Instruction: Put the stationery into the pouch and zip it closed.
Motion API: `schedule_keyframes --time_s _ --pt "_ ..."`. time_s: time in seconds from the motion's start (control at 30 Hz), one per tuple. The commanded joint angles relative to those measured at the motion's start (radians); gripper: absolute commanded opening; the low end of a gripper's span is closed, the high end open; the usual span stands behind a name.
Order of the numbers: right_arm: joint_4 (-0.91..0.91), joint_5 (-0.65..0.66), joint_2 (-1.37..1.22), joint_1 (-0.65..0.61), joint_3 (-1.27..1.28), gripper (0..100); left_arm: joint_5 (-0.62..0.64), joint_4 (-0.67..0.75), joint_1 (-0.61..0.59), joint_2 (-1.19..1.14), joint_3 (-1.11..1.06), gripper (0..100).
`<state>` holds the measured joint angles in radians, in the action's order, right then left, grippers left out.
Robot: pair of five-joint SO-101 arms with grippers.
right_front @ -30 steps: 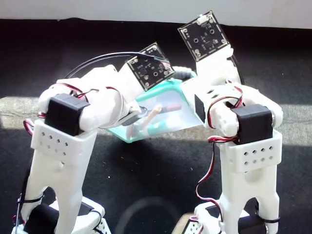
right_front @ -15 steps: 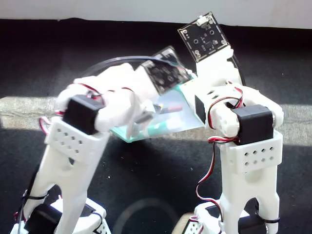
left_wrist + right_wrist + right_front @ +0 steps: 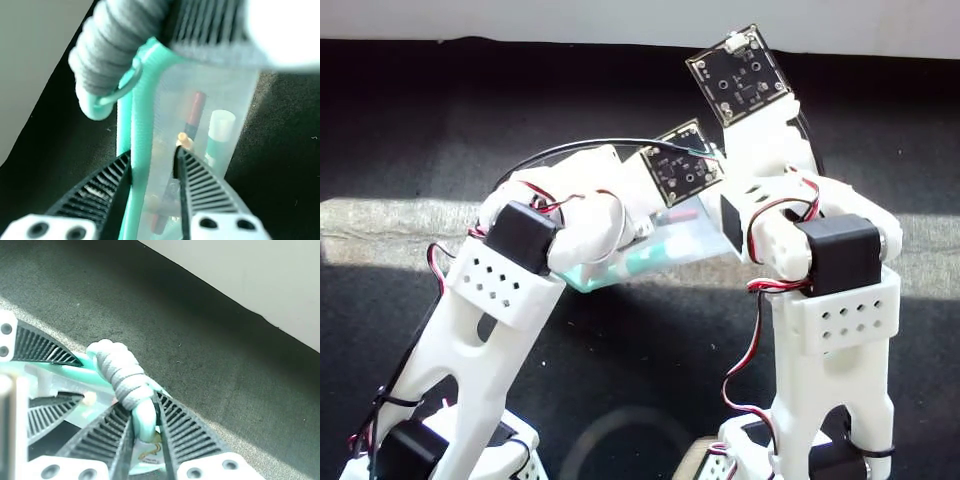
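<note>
The left end effector (image 3: 152,162) is open around the zipper edge of the translucent teal pouch (image 3: 685,245), which is between both arms over the dark tabletop (image 3: 620,340) with stationery (image 3: 196,107) inside, while the right end effector (image 3: 143,407) is clamped on its cord-wrapped end.

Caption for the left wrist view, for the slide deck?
Left gripper open around the teal zip edge of the translucent pouch, stationery visible inside.
</note>
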<state>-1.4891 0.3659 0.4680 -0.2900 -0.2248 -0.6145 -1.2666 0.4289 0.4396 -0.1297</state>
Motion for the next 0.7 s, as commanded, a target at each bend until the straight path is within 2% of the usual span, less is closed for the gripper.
schedule_keyframes --time_s 0.0,0.1,0.43,0.67 --pt "-0.005 -0.011 0.013 0.008 -0.041 0.5 -0.002 0.011 -0.042 0.022 0.038 6" --pt "-0.030 -0.012 0.012 0.008 -0.036 0.5 0.034 -0.028 -0.073 0.022 0.070 6" --pt "-0.174 -0.012 0.048 0.007 -0.025 0.5 0.115 -0.348 -0.071 0.058 0.260 6" --pt "-0.186 -0.008 0.142 0.008 0.099 0.5 0.114 -0.411 -0.073 0.208 0.202 6"
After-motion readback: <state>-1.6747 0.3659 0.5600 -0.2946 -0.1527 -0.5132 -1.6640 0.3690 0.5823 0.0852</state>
